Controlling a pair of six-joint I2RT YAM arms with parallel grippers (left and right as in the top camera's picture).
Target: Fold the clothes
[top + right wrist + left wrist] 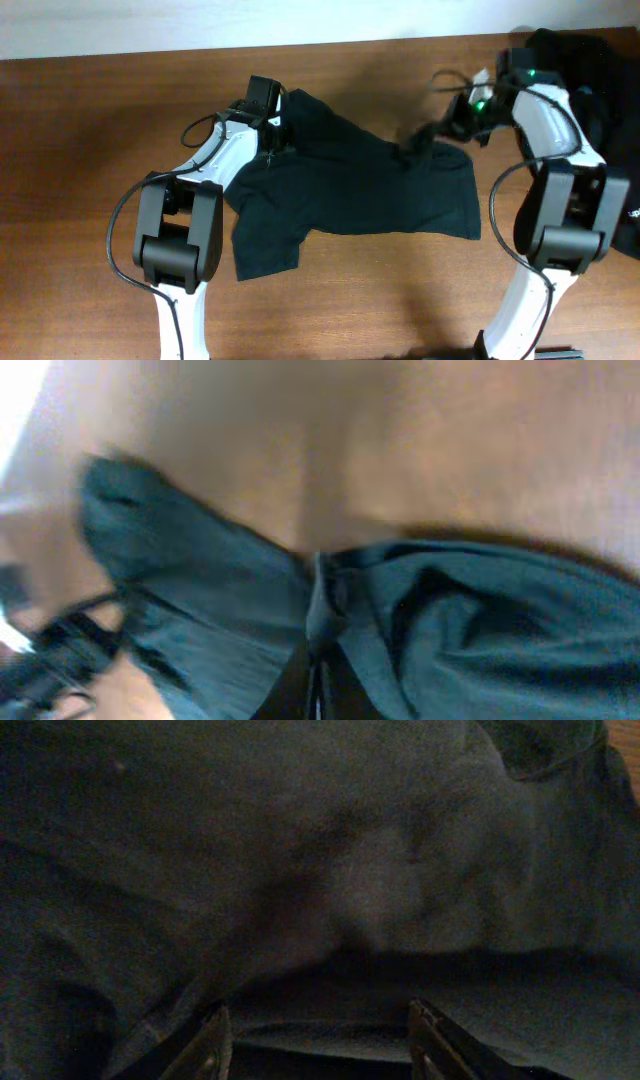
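A brown wooden desk (80, 150) runs beneath a white wall (200, 25), with two white robot arms reaching over a dark shirt (360, 190) spread across its middle. The right tool (435, 130) is pressed together on a fold at the shirt's far right edge, lifting the cloth into a small peak above the desk. In the right wrist view, the fabric bunches where the fingers (305, 695) meet, then drapes away to both sides over bare wood. The left tool (272, 128) sits low at the shirt's far left corner. Its wrist view shows the fingers (215, 1045) spread wide apart, with rumpled dark cloth lying between them and filling the view. Outward from both tools, the shirt lies mostly flat but creased, one sleeve hanging toward the near left and the hem running along the near right. A heap of other dark clothes (590, 60) sits at the far right corner of the desk, behind the right arm and apart from the shirt.
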